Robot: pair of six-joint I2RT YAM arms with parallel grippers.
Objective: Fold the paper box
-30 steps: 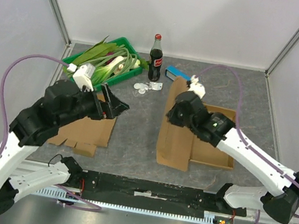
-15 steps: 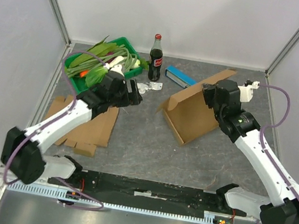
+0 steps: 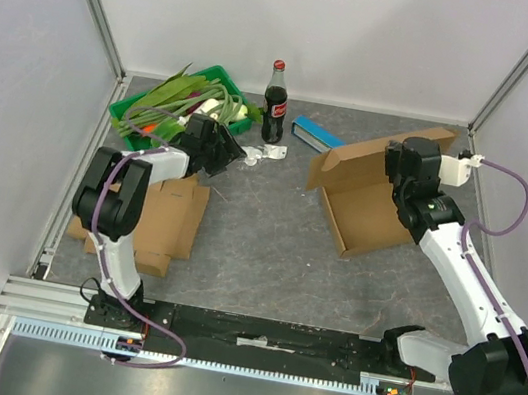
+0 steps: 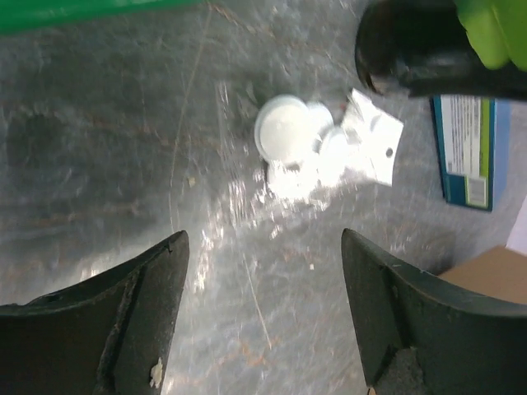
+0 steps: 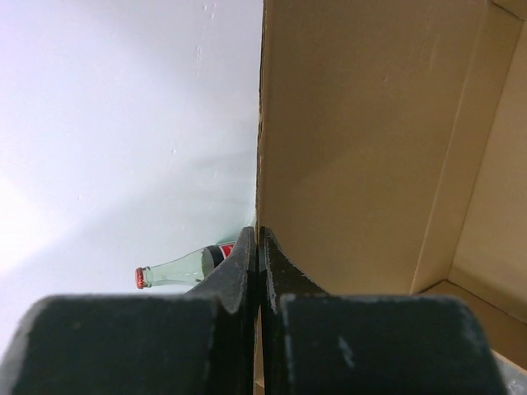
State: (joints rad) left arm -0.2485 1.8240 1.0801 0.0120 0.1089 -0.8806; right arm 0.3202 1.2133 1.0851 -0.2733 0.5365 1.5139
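A grey table (image 3: pixel 256 247) is viewed from above, with two white robot arms bolted at its near edge. At far left, a spare flat cardboard sheet (image 3: pixel 154 220) is laid on the table. Behind it, a green tray (image 3: pixel 225 78) is filled with leeks (image 3: pixel 174 101).

The left arm is stretched far forward and low. The left gripper (image 3: pixel 222 147) is spread wide and nothing is held in it. Small white lids (image 4: pixel 288 140) are seen on the table just beyond its fingers. A cola bottle (image 3: pixel 275 108) is stood close by and could be knocked over if this arm were swung right. A blue packet (image 3: pixel 315 132) is laid flat to the right of the bottle.

At right, the paper box (image 3: pixel 375 201) is flat on the table, half formed, its open side turned towards the camera. Its upper wall is pinched by the right gripper (image 5: pixel 259 247), whose jaws are clamped thin on the cardboard edge. The right arm is extended forward, with the wrist bent over the box.

The box is gripped by one thin wall only. That wall could be creased or torn, or could slip free, if the box were swung or pressed hard. No support is given by the left arm, which is well apart from the box.
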